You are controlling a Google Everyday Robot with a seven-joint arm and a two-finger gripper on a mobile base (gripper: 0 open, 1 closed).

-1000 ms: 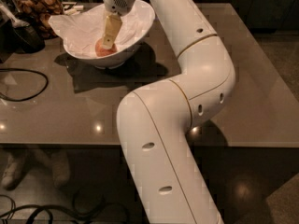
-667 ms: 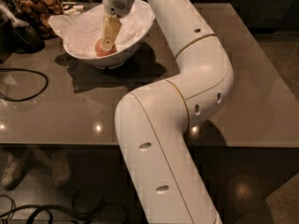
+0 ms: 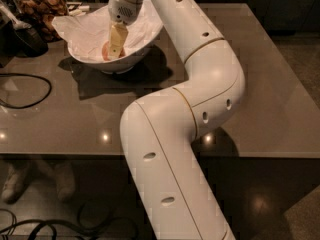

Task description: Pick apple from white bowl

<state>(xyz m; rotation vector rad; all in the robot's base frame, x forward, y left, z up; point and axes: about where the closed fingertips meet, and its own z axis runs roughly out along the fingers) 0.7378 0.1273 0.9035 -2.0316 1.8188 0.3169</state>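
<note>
The white bowl [image 3: 118, 67], lined with crinkled white paper, stands at the far left of the table. The orange-red apple [image 3: 105, 52] lies inside it, mostly hidden. My gripper [image 3: 116, 48] reaches down from the white arm into the bowl and sits right over the apple's middle, covering part of it. I cannot tell whether it grips the apple.
A glass jar of brown snacks [image 3: 41, 5] stands behind the bowl at the left. A black object [image 3: 22, 38] lies left of the bowl. A black cable [image 3: 30, 91] loops on the grey table [image 3: 260, 99]. My arm's elbow [image 3: 215, 84] hangs over the table's middle.
</note>
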